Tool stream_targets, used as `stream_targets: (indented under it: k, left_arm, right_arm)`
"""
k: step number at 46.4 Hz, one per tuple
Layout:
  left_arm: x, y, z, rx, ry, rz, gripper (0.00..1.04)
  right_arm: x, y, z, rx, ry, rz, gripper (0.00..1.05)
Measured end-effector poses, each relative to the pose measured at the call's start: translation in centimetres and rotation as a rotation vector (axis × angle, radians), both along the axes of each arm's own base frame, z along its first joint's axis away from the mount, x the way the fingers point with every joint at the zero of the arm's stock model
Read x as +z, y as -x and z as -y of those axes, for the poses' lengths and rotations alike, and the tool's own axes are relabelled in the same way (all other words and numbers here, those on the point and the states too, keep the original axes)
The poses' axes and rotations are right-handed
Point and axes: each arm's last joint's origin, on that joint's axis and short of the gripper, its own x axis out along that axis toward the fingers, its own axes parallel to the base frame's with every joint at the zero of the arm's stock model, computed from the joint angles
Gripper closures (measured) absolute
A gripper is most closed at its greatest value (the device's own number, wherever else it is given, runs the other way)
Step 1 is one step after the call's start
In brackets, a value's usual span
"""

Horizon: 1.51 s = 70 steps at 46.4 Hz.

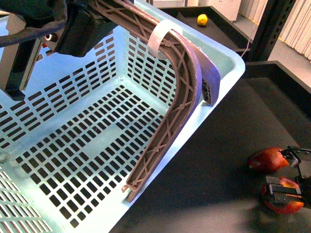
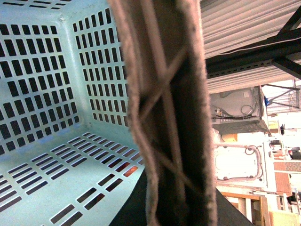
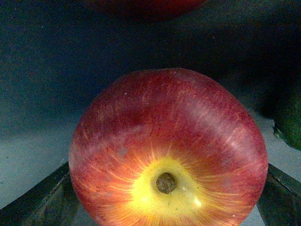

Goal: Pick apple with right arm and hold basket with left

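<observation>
The pale mint-blue basket [image 1: 97, 145] fills the left of the front view and hangs above the black table. Its brownish-purple handle [image 1: 187, 92], with a white band [image 1: 160, 36], is swung up. My left gripper [image 1: 90, 22] is shut on the handle's upper end. In the left wrist view the handle [image 2: 174, 117] runs close across the middle, with the basket's slotted floor [image 2: 56, 155] behind it. My right gripper [image 1: 284, 194] is shut on the red apple [image 1: 293, 208] at the table's near right. In the right wrist view the apple [image 3: 167, 150] sits between both fingers [image 3: 42, 202], yellow stem patch facing the camera.
An elongated dark red fruit [image 1: 267, 160] lies just beyond the apple and also shows in the right wrist view [image 3: 146, 5]. A dark green fruit [image 3: 289, 117] lies beside the apple. A small yellow object [image 1: 202, 20] sits on the far shelf. A black frame post [image 1: 272, 24] stands at the back right.
</observation>
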Motion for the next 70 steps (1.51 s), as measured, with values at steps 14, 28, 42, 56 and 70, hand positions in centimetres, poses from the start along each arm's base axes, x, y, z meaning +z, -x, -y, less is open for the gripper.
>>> stream_targets:
  k: [14, 28, 42, 56, 70]
  left_arm:
    - [0.0, 0.0, 0.0, 0.000, 0.000, 0.000, 0.98]
    - [0.0, 0.0, 0.0, 0.000, 0.000, 0.000, 0.98]
    - [0.0, 0.0, 0.0, 0.000, 0.000, 0.000, 0.98]
    - [0.0, 0.0, 0.0, 0.000, -0.001, 0.000, 0.98]
    - [0.0, 0.0, 0.0, 0.000, -0.001, 0.000, 0.98]
  right_arm:
    - [4.3, 1.3, 0.5, 0.020, 0.013, 0.082, 0.26]
    - [16.8, 0.6, -0.6, 0.120, 0.012, 0.401, 0.26]
    - [27.1, -2.2, -5.4, 0.299, 0.068, 0.729, 0.26]
    - [29.7, -7.5, -14.7, 0.502, 0.006, 0.865, 0.26]
    - [29.7, -8.0, -20.5, 0.615, -0.097, 0.872, 0.26]
